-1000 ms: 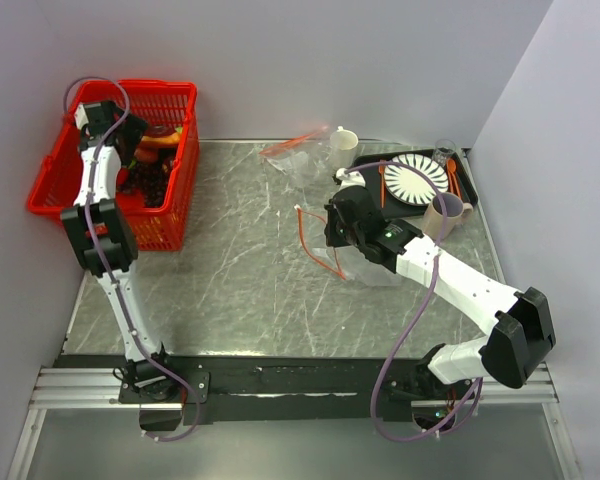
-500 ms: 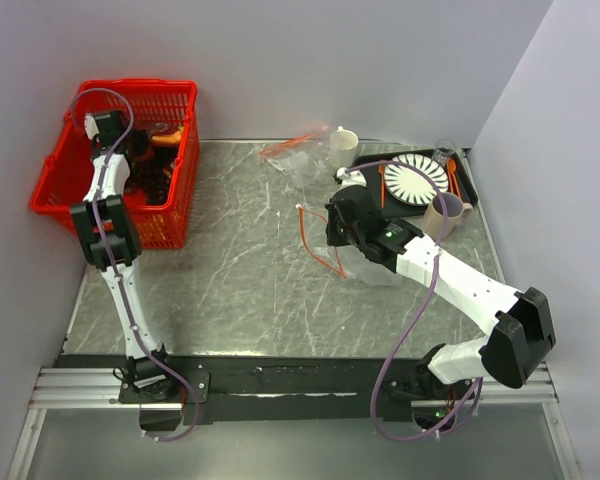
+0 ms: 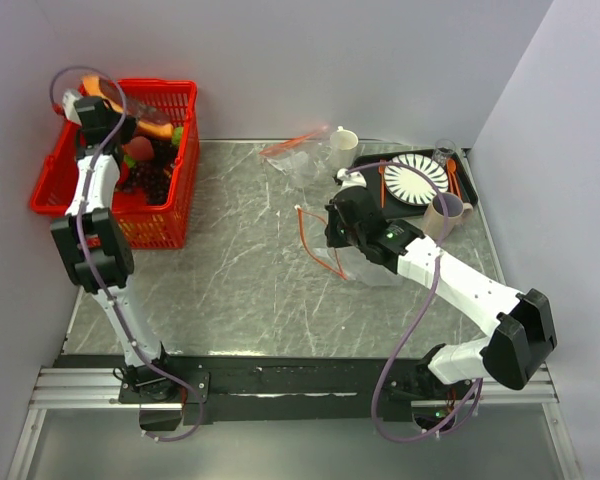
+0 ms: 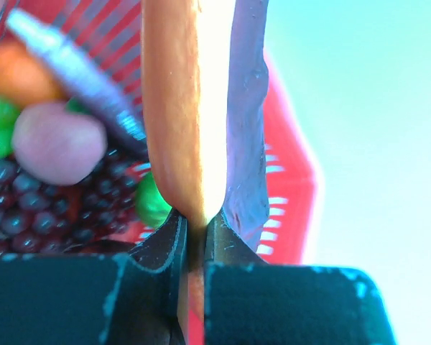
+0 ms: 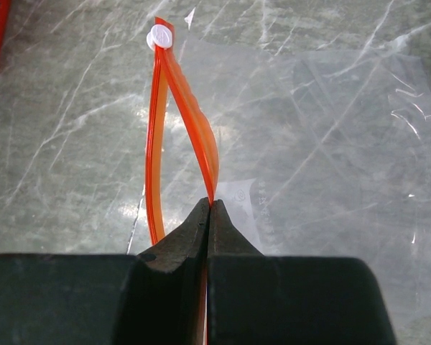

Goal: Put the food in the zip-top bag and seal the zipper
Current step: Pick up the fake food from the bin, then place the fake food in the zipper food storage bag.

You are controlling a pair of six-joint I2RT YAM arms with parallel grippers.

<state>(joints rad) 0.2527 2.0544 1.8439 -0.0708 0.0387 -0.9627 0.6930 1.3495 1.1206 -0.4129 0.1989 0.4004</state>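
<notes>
My left gripper (image 3: 98, 102) is shut on the orange-brown curved piece (image 3: 100, 86) of the food, held above the back left corner of the red basket (image 3: 46, 176). In the left wrist view the piece (image 4: 174, 108) rises from between the closed fingers of the gripper (image 4: 195, 220). The dark purple grape bunch (image 3: 152, 181) lies in the basket below (image 4: 25, 208). The clear zip-top bag (image 3: 368, 266) lies mid-table. My right gripper (image 3: 332, 236) is shut on one lip of its orange-red zipper (image 5: 181, 108), holding the mouth apart; the gripper (image 5: 210, 205) pinches the strip, and the bag's film (image 5: 330, 129) spreads to the right.
A pink peach (image 3: 138, 150) and a carrot-like piece (image 3: 158, 128) also lie in the basket. A second clear bag (image 3: 295, 156) and a white cup (image 3: 344, 147) sit at the back. A black tray (image 3: 462, 180) with a striped plate and a mug (image 3: 444, 214) stand at the right.
My left gripper has shut on the orange-brown piece down in the basket and lifted it up and back. The right arm and the bag have stayed still.
</notes>
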